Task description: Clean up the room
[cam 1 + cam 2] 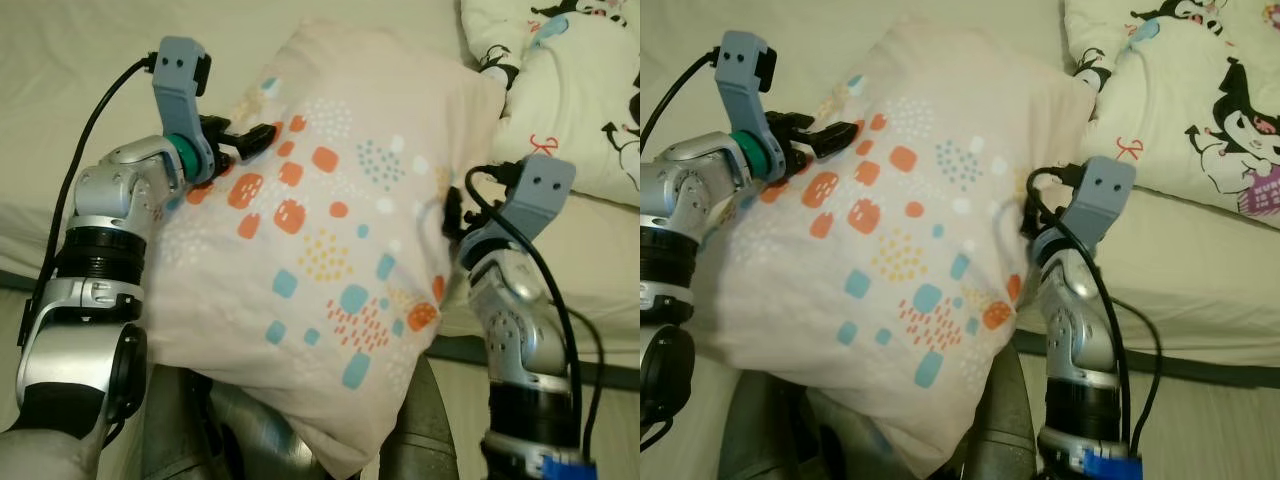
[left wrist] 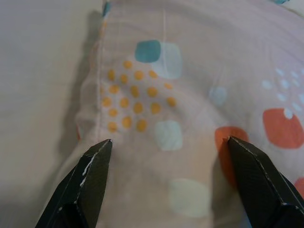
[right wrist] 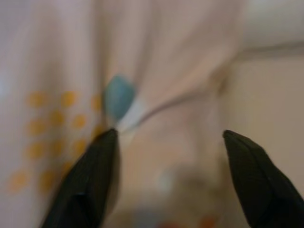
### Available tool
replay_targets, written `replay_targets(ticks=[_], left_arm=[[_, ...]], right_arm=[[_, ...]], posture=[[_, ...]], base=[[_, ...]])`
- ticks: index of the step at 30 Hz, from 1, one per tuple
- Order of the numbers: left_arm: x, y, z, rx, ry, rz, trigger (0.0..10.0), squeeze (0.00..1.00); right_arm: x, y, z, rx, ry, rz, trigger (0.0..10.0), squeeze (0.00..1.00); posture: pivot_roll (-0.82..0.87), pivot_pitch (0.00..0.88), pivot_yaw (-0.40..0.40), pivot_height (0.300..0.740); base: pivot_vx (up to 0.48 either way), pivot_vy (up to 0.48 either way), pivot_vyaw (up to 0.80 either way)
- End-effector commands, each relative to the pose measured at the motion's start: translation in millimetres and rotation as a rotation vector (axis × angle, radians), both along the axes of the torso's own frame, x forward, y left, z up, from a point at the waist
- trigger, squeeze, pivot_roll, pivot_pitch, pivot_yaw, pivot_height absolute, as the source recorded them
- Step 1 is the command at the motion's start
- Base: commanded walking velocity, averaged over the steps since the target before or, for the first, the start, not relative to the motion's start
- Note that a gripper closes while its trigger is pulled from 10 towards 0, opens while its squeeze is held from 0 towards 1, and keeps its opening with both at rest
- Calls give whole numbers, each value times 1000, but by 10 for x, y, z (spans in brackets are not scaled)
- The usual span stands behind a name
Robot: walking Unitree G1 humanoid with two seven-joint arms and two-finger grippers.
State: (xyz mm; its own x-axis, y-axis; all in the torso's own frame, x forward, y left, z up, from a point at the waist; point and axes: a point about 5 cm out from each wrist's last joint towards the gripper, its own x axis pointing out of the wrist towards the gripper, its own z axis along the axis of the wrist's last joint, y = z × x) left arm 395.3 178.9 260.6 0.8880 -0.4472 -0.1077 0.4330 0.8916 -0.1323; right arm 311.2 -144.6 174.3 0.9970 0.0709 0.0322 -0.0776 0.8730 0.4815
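Left claw (image 1: 262,134) and right claw (image 1: 452,212), both spread open, are pressing the pillow (image 1: 330,250) between them mid-frame, carrying it above the bed (image 1: 60,60).

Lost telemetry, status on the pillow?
Both end effectors, left and right, open, pressing pillow sides. Pillow lifted over bed. Cartoon-print bedding beyond.

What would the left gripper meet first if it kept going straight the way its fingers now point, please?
Most likely the patterned pillow: the left gripper has its fingers open, with the pillow's fabric spanning the gap just ahead. Whether the tips already touch it is hard to tell.
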Motion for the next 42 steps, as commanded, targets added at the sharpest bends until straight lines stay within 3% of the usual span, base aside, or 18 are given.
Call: replay_targets(ticks=[1, 2, 6, 12, 13, 15, 17, 18, 20, 21, 22, 23, 24, 35, 36, 38, 39, 42], left_arm=[[6, 19, -31, -37, 38, -20, 10000, 1000], [6, 19, -31, -37, 38, -20, 10000, 1000], [41, 145, -5, -82, 69, -11, 10000, 1000], [43, 139, -62, -64, 98, -37, 10000, 1000], [33, 110, -105, -49, 112, -63, 10000, 1000], [24, 83, -156, -34, 131, -84, 10000, 1000], [16, 60, -194, -23, 142, -104, 10000, 929], [7, 34, -230, -21, 157, -120, 10000, 247], [7, 34, -230, -21, 157, -120, 10000, 247], [-4, 13, -258, -21, 170, -135, 10000, 51], [-22, -13, -293, -21, 187, -157, 10000, 0], [-22, -13, -293, -21, 187, -157, 10000, 0], [-53, -46, -352, -28, 219, -187, 10000, 0], [-80, -93, -403, -51, 248, -222, 10000, 0], [-82, -99, -401, -54, 248, -224, 10000, 0], [-84, -104, -399, -56, 247, -225, 10000, 0], [-86, -107, -398, -61, 247, -226, 10000, 0], [-94, -106, -401, -71, 251, -229, 10000, 0]], right_arm=[[-61, 127, -12, 108, -21, 110, 10000, 1000], [-61, 127, -12, 108, -21, 110, 10000, 1000], [-139, 126, -287, 326, 116, 102, 10000, 1000], [-177, 125, -392, 355, 154, 99, 10000, 1000], [-167, 84, -449, 351, 173, 72, 10000, 0], [-150, 45, -476, 376, 174, 57, 10000, 0], [-133, 13, -502, 400, 176, 55, 10000, 0], [-102, -3, -507, 458, 167, 99, 10000, 0], [-102, -3, -507, 458, 167, 99, 10000, 0], [-77, -12, -503, 516, 157, 144, 10000, 0], [-65, 1, -546, 548, 185, 219, 10000, 0], [-65, 1, -546, 548, 185, 219, 10000, 0], [-66, 32, -621, 608, 227, 329, 10000, 0], [-6, 69, -592, 630, 227, 516, 10000, 0], [8, 74, -573, 628, 217, 527, 3529, 0], [18, 79, -554, 618, 205, 536, 3529, 0], [33, 74, -520, 624, 179, 544, 0, 0], [49, 37, -461, 631, 129, 564, 0, 0]], posture=[[-21, 183, -52, 400], [-21, 183, -52, 400], [-6, 183, -54, 400], [-9, 180, -52, 400], [-10, 179, -48, 400], [-14, 176, -42, 400], [-15, 175, -39, 400], [-14, 173, -34, 400], [-14, 173, -34, 400], [-13, 172, -31, 400], [-14, 171, -29, 400], [-14, 171, -29, 400], [-14, 170, -26, 400], [-7, 163, -19, 400], [-7, 163, -19, 400], [-7, 163, -19, 400], [-7, 163, -19, 400], [-8, 158, -14, 400]], base=[[0, 0, 0], [0, 0, 0], [0, 0, 0], [0, 0, 0], [0, 0, 0], [0, 0, 0], [0, 0, 0], [0, 0, 0], [0, 0, 0], [0, 0, 0], [0, 0, 0], [0, 0, 0], [0, 0, 0], [0, 0, 0], [0, 0, 0], [0, 0, 0], [0, 0, 0], [0, 0, 0]])
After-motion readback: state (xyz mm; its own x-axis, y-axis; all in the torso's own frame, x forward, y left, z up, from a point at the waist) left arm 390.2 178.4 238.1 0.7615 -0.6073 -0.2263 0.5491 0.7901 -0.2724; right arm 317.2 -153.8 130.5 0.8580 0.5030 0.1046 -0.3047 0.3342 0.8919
